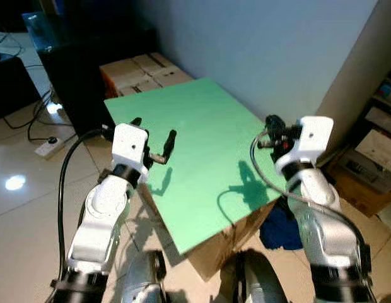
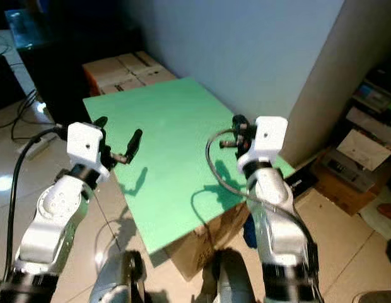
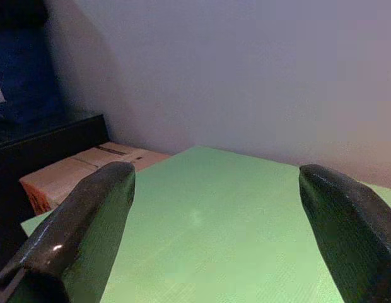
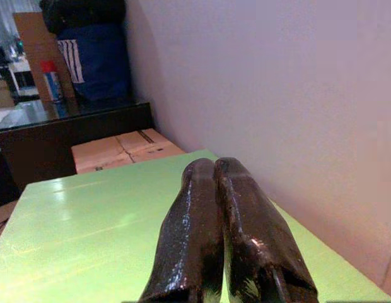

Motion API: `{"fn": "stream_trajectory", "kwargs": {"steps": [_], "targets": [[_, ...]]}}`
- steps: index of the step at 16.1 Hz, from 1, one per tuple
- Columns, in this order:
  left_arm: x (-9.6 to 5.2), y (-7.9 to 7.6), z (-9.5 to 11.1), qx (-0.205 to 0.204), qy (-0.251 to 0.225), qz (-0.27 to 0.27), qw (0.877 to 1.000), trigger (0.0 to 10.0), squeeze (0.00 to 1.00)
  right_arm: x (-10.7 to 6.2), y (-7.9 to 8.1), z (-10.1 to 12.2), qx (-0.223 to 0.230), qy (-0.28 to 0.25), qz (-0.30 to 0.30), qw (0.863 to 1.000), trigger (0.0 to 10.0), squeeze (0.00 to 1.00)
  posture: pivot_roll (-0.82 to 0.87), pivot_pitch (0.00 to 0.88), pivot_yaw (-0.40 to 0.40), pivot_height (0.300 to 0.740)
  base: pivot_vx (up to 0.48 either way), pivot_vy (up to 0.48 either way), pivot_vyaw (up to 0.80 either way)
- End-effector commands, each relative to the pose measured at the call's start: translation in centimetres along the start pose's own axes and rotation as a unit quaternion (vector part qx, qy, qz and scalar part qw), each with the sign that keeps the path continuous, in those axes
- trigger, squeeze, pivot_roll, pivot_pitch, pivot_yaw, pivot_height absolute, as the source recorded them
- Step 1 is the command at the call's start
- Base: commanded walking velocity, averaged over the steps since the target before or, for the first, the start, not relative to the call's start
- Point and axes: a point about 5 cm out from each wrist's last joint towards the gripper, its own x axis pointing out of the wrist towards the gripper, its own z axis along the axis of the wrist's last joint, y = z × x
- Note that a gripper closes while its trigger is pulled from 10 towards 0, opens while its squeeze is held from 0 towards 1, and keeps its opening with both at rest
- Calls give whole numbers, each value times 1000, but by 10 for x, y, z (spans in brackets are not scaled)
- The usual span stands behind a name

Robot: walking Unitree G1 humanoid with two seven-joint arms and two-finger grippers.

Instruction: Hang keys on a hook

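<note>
Left hand (image 1: 152, 136) raised over left edge of flat green surface (image 1: 202, 164), black fingers (image 3: 88, 221) spread wide, released, grasping nothing. Right hand (image 4: 214, 183) raised over right edge of same surface, fingers pressed together, clenched, nothing visible between them. Tan cardboard boxes (image 1: 142, 72) just behind surface, against pale grey wall (image 1: 258, 44). Keys and hook: cannot tell where.

Light from above throws the sharp shadows of my arms onto the bright green board (image 1: 202, 145), glare spots shine on the floor tiles (image 1: 14, 183), and my wrist views look soft and dim.
</note>
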Motion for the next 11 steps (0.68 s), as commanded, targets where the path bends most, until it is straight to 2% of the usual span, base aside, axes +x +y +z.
{"fn": "stream_trajectory", "kwargs": {"steps": [1,3,7,11], "targets": [[-1,-8,5,-5,-13,-15,1000,10000,0,-4,0,4,-11,-4,-3,1000,10000,0,-59,0,19,682,0,0,0],[-2,-13,5,-5,-18,-21,1000,10000,0,-7,0,2,-12,-1,-5,1000,10000,0,-65,0,18,702,0,0,0],[-2,-13,5,-5,-18,-16,1000,10000,0,-9,0,2,-16,-2,-14,1000,10000,0,-63,0,22,740,0,0,0],[-3,-8,5,-1,-24,-10,1000,10000,0,-9,2,3,-13,-3,-15,1000,10000,0,-61,0,19,740,0,0,0]]}}
